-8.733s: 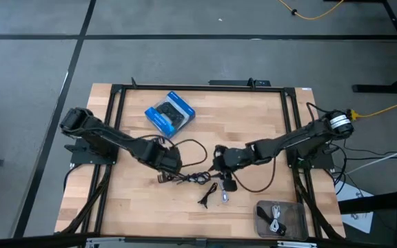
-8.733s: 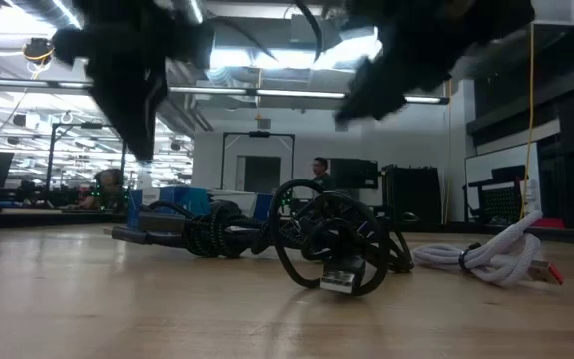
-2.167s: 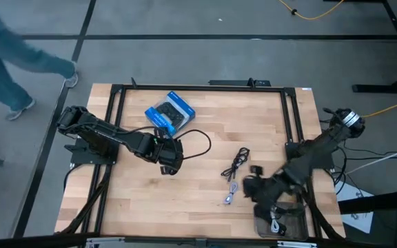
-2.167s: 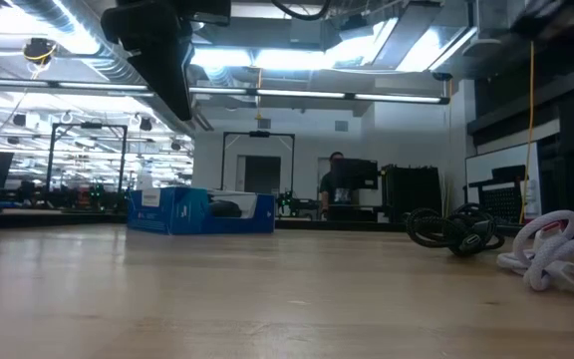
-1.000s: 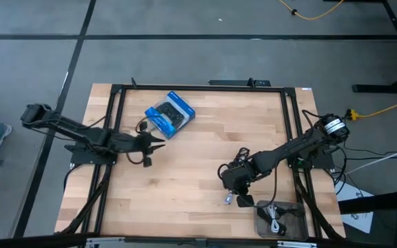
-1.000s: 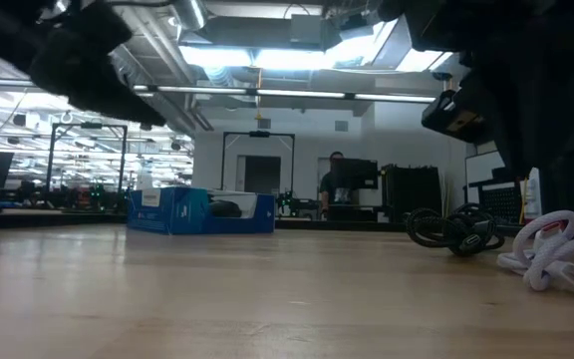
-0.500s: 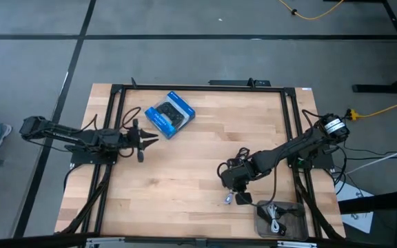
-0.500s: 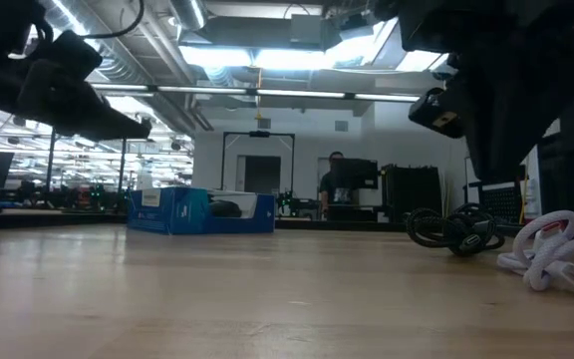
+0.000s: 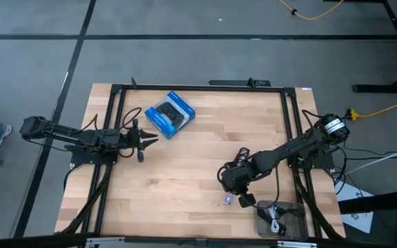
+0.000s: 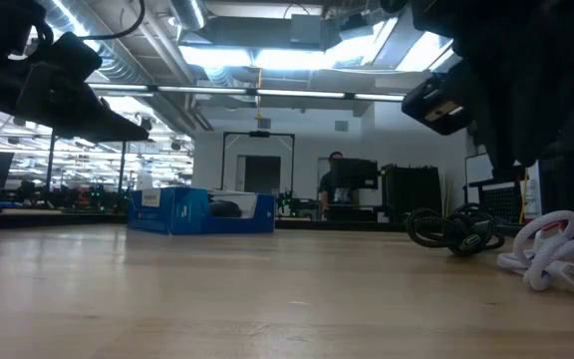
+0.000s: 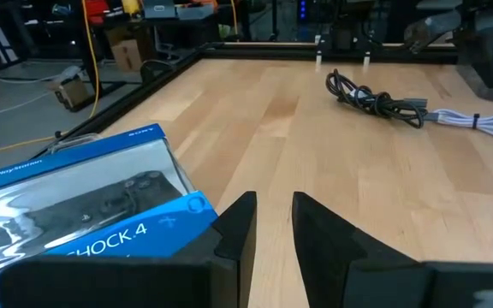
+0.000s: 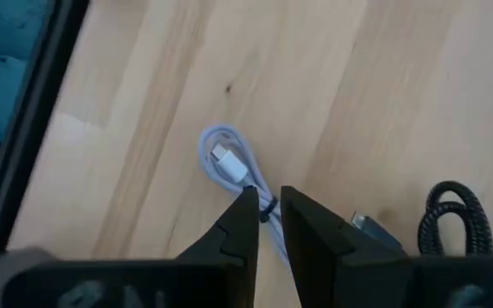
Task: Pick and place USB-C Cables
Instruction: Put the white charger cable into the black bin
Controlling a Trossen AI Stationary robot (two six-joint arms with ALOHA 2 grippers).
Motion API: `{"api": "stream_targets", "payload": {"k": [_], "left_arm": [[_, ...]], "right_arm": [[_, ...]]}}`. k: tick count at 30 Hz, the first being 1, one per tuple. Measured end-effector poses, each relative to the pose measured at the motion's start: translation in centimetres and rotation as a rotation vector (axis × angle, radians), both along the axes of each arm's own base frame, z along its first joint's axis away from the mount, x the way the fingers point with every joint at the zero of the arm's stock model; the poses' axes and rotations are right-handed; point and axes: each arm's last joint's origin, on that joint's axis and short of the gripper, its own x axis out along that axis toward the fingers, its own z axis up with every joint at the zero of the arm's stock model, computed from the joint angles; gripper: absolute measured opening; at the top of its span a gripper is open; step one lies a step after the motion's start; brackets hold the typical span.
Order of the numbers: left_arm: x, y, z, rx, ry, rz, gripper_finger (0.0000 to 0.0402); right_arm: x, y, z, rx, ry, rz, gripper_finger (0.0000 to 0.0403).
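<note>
A white-grey USB-C cable (image 9: 227, 200) lies bundled on the wood near the table's near edge, seen also in the right wrist view (image 12: 229, 164) and low view (image 10: 544, 255). A coiled black cable (image 9: 238, 158) rests just beyond it (image 12: 448, 221) (image 11: 373, 92) (image 10: 454, 230). My right gripper (image 9: 229, 186) hovers above the white-grey cable, fingers a narrow gap apart (image 12: 266, 201), touching nothing. My left gripper (image 9: 154, 139) waits level at the table's left side beside the blue box (image 9: 170, 114), fingers slightly apart (image 11: 272, 205) and holding nothing.
A clear tray (image 9: 293, 210) at the near right corner holds a white-grey cable (image 9: 276, 220). The blue box (image 11: 75, 214) sits far left. A black frame (image 9: 198, 87) rims the table. Bare wood lies between the arms. A person stands in the room behind (image 10: 337, 189).
My left arm has drawn back toward the table's left edge, and its gripper has levelled out beside the blue box. My right gripper has moved lower and toward the table's near edge. The cables have moved.
</note>
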Motion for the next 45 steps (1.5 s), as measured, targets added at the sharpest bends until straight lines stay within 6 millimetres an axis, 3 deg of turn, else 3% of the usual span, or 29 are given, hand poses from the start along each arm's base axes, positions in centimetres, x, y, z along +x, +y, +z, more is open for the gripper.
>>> {"api": "stream_targets", "payload": {"k": [24, 31, 45], "left_arm": [[0.0, 0.0, 0.0, 0.000, 0.000, -0.002, 0.0070], [0.0, 0.0, 0.0, 0.000, 0.001, -0.002, 0.0070], [0.0, 0.0, 0.0, 0.000, 0.001, -0.002, 0.0070]], "right_arm": [[0.7, 0.7, -0.4, -0.014, -0.081, 0.074, 0.0058], [1.3, 0.8, -2.1, -0.043, -0.042, -0.022, 0.0058], [0.0, 2.8, -2.3, -0.181, -0.078, -0.133, 0.0058]]}}
